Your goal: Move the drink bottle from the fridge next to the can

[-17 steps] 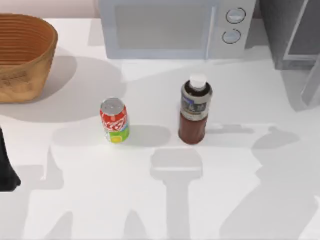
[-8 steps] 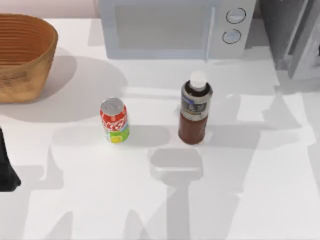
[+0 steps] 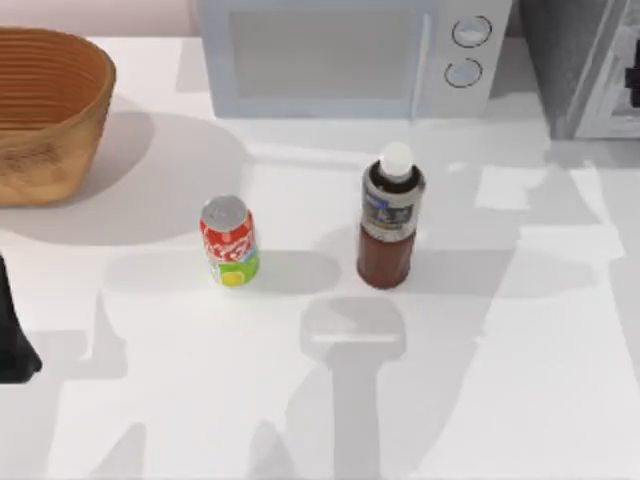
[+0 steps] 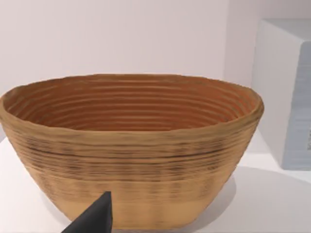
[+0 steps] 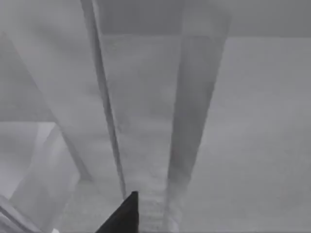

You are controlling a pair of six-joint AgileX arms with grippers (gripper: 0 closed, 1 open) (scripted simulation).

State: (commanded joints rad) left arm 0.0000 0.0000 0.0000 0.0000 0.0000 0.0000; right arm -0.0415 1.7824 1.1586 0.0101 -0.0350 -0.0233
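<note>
Bottle [image 3: 391, 217] and can [image 3: 229, 240] are seen upright on the white table [image 3: 480, 400] in the top view, the bottle to the right of the can with a clear gap between them, both in front of the microwave [image 3: 340, 55]. The bottle is out on the open table, well apart from the fridge [image 3: 585, 70], which is set at the far right corner, just beside the microwave. A wicker basket [image 3: 45, 110] is placed at the far left.

The left arm [image 3: 12, 335] is parked at the table's left edge; in its wrist view one dark fingertip [image 4: 95, 219] is shown before the basket [image 4: 131, 145], and whether that gripper is apart or together cannot be told. In the right wrist view a dark fingertip [image 5: 124, 216] is seen close against the fridge's pale door frame [image 5: 109, 121]; its state cannot be told either.
</note>
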